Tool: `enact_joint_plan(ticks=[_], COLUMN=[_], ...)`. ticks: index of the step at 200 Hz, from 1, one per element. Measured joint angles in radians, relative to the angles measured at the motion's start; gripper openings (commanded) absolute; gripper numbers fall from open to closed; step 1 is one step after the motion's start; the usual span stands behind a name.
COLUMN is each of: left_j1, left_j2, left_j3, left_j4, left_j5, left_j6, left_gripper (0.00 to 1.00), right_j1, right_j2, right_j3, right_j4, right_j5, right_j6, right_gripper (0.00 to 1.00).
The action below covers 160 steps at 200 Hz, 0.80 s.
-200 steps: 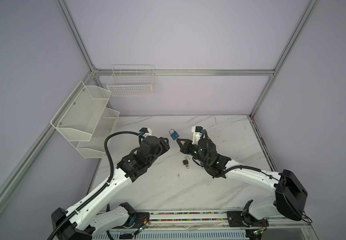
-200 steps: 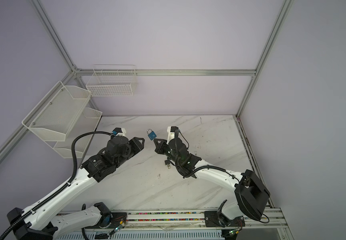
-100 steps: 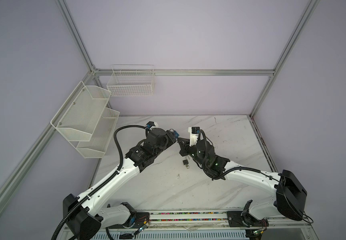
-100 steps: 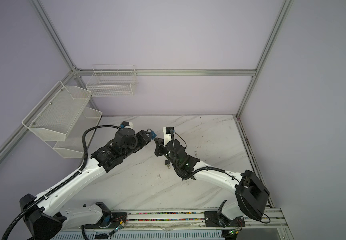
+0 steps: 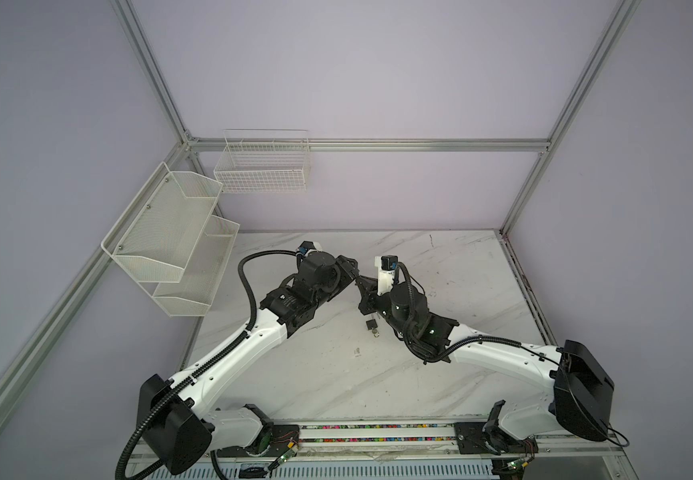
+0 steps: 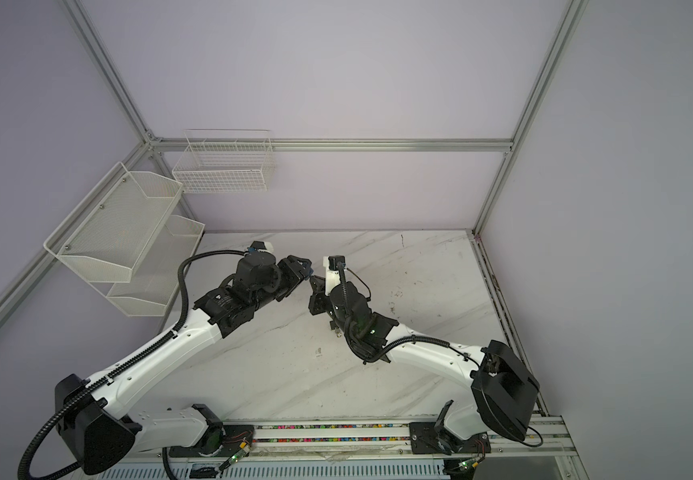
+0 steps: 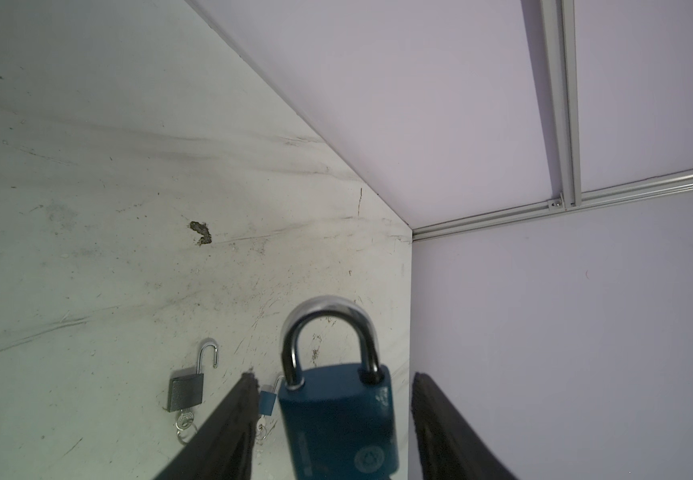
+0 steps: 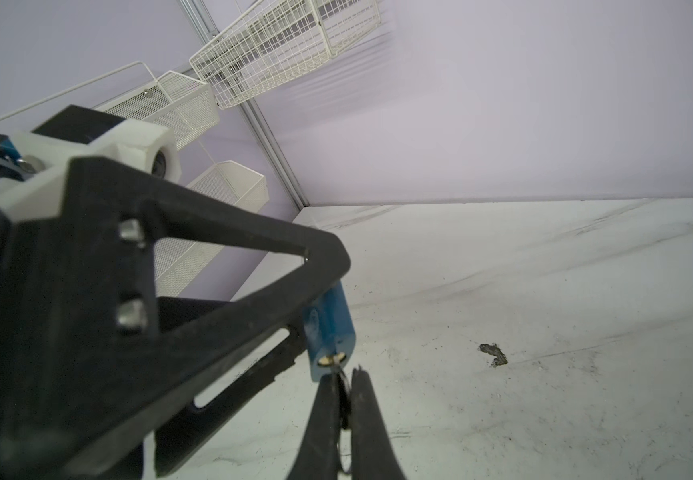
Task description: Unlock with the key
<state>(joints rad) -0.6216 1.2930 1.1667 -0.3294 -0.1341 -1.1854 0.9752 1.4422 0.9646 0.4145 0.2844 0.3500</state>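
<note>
Left arm (image 5: 232, 349), jaws parted, facing right arm (image 5: 503, 357), jaws pinched

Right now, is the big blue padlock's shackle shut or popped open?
Shut: in the left wrist view both legs of the shackle sit down in the body of the blue padlock.

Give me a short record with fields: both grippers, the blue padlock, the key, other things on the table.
left gripper: open, straddling the blue padlock, gaps on both sides
right gripper: shut on the key
key: in the blue padlock's keyhole
blue padlock: shackle closed
grey padlock: lying on the table, shackle open
</note>
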Motion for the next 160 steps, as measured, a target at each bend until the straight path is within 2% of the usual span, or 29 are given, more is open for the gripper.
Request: enact_joint_plan(ticks=[48,122,160], left_j1=[0.0,0.0,0.0], left_j2=[0.005,0.012,0.021], left_j3=[0.0,0.0,0.0], left_j4=[0.005,0.041,0.05], left_j5=[0.009,0.029,0.034], left_j6=[-0.013,-0.059,-0.069], left_gripper=[0.53,0.51,0.42], right_j1=[0.018,0.025,0.027], right_j2=[0.0,0.0,0.0], right_j3=[0.0,0.0,0.0], right_j4=[0.0,0.012,0.017], right_j5=[0.03,0.053,0.068], right_j6=[-0.032,-0.053,-0.06], right_gripper=[0.0,0.0,0.0])
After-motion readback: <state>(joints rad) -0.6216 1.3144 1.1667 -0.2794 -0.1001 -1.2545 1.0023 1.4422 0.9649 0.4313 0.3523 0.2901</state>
